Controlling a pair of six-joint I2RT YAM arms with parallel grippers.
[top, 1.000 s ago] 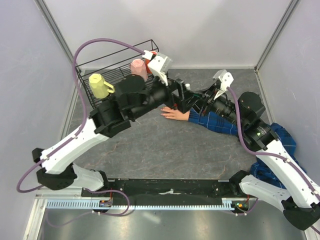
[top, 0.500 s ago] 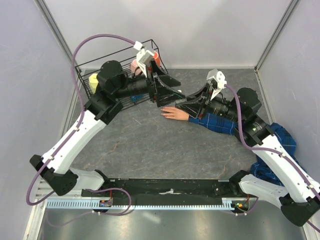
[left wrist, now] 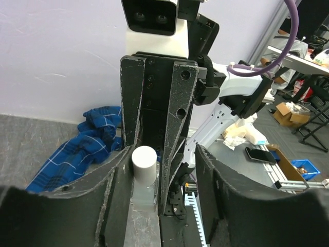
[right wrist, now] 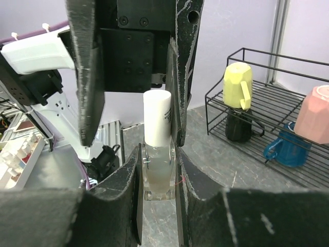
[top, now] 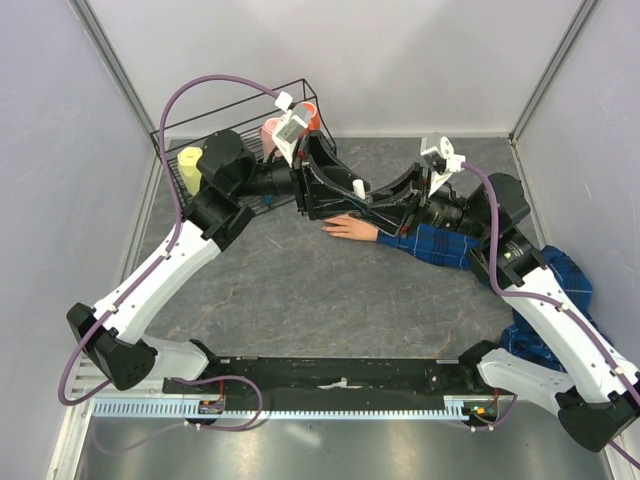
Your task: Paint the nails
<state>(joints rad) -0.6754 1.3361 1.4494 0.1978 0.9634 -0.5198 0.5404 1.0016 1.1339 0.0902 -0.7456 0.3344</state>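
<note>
Clamping bottle (right wrist: 158, 177): right jaws (left jaws straddle cap (right wrist: 157, 118)).

Table: grey, stone-patterned table (top: 300, 290) with a matte top.
Walls: plain lilac panels, a back wall (top: 400, 60) and a left wall (top: 50, 200).
Frame: silver metal posts (top: 548, 65) stand in the far corners.
Rack: a black wire rack (right wrist: 259, 141) sits in the table's far left corner.
Near edge: a perforated metal rail (top: 150, 408).
Beyond: a workshop with cardboard boxes (left wrist: 290, 114) and a blue bin (left wrist: 303, 167).
Light: soft and even.
</note>
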